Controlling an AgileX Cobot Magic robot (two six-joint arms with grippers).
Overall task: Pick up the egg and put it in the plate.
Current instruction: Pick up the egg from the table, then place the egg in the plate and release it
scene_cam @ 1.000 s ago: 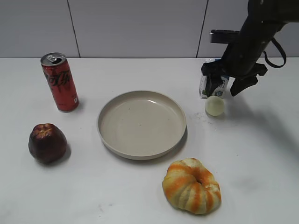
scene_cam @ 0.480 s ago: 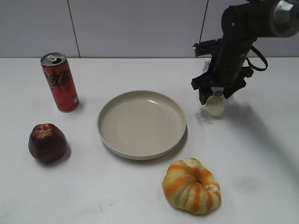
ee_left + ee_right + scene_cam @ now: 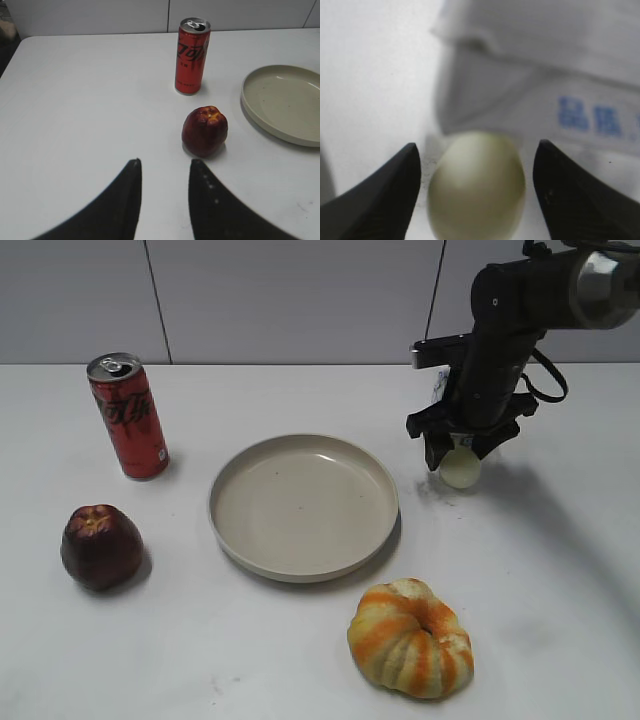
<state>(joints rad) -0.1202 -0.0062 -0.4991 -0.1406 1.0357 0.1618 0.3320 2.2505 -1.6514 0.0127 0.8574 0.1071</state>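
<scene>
**Ana:** Exterior view first: where is the egg (image 3: 461,469)?

**Ben:** On the white counter (image 3: 560,570), just right of the plate (image 3: 303,506) and apart from its rim. The right gripper (image 3: 460,452) is down over it, one dark finger on each side. A small white carton (image 3: 441,387) with blue print stands behind, mostly hidden by the arm.

**Ana:** What else is out?

**Ben:** A red soda can (image 3: 128,415) stands upright at the back left, a dark red apple (image 3: 101,546) sits in front of it, and an orange-striped pumpkin-shaped thing (image 3: 411,637) lies at the front, near the plate's right edge.

**Ana:** Left wrist view?

**Ben:** The left gripper (image 3: 164,172) hangs over bare counter with a narrow gap between its fingers, nothing in it. Beyond it are the apple (image 3: 204,131), the can (image 3: 191,56) and part of the plate (image 3: 285,102) at the right.

**Ana:** Right wrist view?

**Ben:** The egg (image 3: 477,185) sits between the fingers of the right gripper (image 3: 477,172), jaws spread wider than the egg, with a sliver of gap showing on each side. The carton (image 3: 555,95) is a blur right behind it.
</scene>
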